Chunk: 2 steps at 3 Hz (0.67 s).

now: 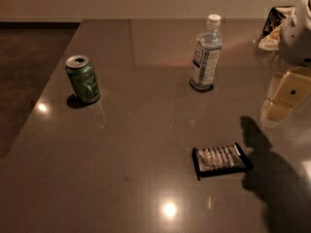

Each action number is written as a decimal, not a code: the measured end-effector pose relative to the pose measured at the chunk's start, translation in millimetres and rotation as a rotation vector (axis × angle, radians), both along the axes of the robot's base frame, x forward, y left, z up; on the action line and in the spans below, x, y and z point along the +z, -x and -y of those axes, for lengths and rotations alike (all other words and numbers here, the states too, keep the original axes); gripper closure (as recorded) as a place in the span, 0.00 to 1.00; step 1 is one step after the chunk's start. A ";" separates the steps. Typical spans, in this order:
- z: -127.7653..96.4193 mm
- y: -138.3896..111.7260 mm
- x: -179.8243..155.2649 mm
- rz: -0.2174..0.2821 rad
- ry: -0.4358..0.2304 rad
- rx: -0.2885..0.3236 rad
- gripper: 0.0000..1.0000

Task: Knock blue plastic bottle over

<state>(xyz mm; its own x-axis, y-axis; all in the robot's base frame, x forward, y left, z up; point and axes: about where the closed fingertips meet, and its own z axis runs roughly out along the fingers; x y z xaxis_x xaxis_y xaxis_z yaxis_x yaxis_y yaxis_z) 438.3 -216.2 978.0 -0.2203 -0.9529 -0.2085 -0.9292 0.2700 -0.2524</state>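
The blue plastic bottle [205,55] stands upright on the dark tabletop [146,130], right of centre toward the back. It is clear and pale blue, with a white cap and a white-blue label. My gripper [285,97] hangs at the right edge of the view, under the white arm housing [299,33]. It is above the table, to the right of the bottle and a little nearer the front, apart from it. Its shadow falls on the table at the lower right.
A green soda can [83,79] stands upright at the left of the table. A flat black snack packet [221,160] lies in front of the bottle. A dark tray [274,25] with items sits at the back right. The table's left edge drops to the floor.
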 end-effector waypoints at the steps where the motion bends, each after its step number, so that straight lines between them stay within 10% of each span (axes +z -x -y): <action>1: 0.0 0.0 0.0 0.000 0.000 0.000 0.00; 2: -2.3 -10.8 -1.1 0.004 -0.029 -0.024 0.00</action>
